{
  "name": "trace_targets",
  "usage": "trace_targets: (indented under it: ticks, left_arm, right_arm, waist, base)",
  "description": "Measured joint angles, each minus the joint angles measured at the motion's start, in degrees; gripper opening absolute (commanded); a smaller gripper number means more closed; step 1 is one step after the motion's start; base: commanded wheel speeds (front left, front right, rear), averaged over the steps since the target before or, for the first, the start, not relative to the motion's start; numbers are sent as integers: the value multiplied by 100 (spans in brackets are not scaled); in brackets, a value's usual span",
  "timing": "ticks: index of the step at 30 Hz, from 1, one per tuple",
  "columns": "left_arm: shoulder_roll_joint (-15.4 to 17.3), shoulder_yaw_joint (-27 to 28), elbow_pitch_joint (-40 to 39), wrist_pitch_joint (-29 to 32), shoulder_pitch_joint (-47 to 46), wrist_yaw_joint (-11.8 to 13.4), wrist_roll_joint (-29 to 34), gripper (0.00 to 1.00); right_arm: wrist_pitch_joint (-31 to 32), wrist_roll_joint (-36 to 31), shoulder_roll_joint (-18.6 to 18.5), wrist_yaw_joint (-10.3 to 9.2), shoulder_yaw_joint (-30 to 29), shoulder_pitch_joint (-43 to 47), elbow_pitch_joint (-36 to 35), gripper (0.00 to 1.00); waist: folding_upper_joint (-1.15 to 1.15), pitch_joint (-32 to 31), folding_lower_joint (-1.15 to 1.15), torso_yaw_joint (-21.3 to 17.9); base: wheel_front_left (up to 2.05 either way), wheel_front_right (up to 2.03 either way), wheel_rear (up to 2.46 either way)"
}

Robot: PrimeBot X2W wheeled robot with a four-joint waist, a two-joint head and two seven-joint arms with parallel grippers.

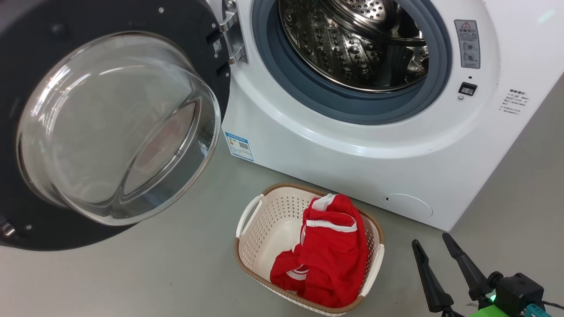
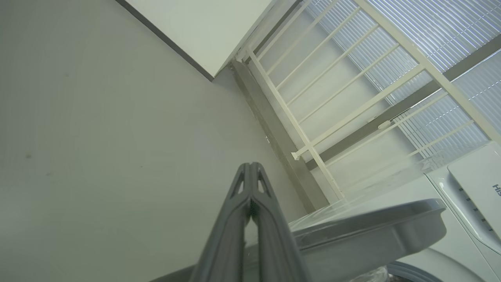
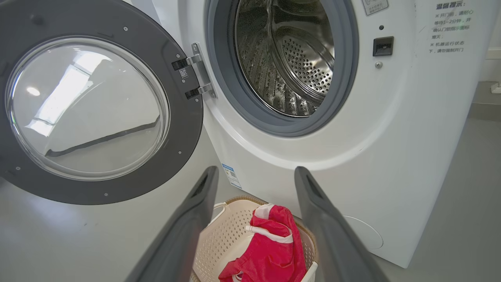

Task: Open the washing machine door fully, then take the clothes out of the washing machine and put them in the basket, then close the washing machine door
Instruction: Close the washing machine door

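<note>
Door (image 1: 110, 127) swung wide at left, red clothes (image 1: 328, 259) heaped in basket (image 1: 264, 229) on floor (image 1: 176, 273) just before washer (image 1: 352, 167), right gripper (image 1: 429, 239) spread open near basket's right, left gripper (image 2: 249, 166) pressed closed

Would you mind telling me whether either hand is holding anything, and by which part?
Nothing is held. The right hand is open and empty near the basket, where the clothes lie; the left hand is shut on nothing.
</note>
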Motion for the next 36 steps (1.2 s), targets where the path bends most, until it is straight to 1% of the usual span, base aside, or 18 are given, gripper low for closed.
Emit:
trace_targets:
  ticks: [3, 4, 8, 12, 20, 29, 36]
  left_arm:
    - [47, -57, 132, 405, -7, 0, -91, 0]
    - [47, -57, 132, 405, -7, 0, -91, 0]
    - [43, -131, 130, 812, -4, 0, -229, 0]
    - [-2, -272, -98, 1161, 83, -1, -445, 0]
    - [35, -386, -543, 1528, 455, 0, -751, 0]
    - [94, -637, -1239, 2000, 915, 1, -1144, 0]
    - [122, -856, -2158, 2327, 1428, 2, -1596, 0]
  right_arm:
    - [0, 0, -21, 0, 5, 0, -7, 100]
    - [0, 0, -21, 0, 5, 0, -7, 100]
    - [0, 0, -56, 0, 5, -1, -18, 100]
    - [0, 0, -69, 0, 2, -1, -33, 100]
    - [0, 0, -115, 0, 0, -3, -44, 100]
    - [0, 0, -109, 0, -32, -3, -46, 100]
    - [0, -1, -83, 0, -76, -2, -58, 100]
  waist:
    - [0, 29, 0, -33]
    - [0, 29, 0, -33]
    - [0, 94, 0, -81]
    - [0, 151, 0, -120]
    - [0, 201, 0, -174]
    - [0, 146, 0, -157]
    - [0, 105, 0, -116]
  base:
    - [0, 0, 0]
    - [0, 0, 0]
    - [0, 0, 0]
    - [0, 0, 0]
    - [0, 0, 0]
    - [0, 0, 0]
    - [0, 0, 0]
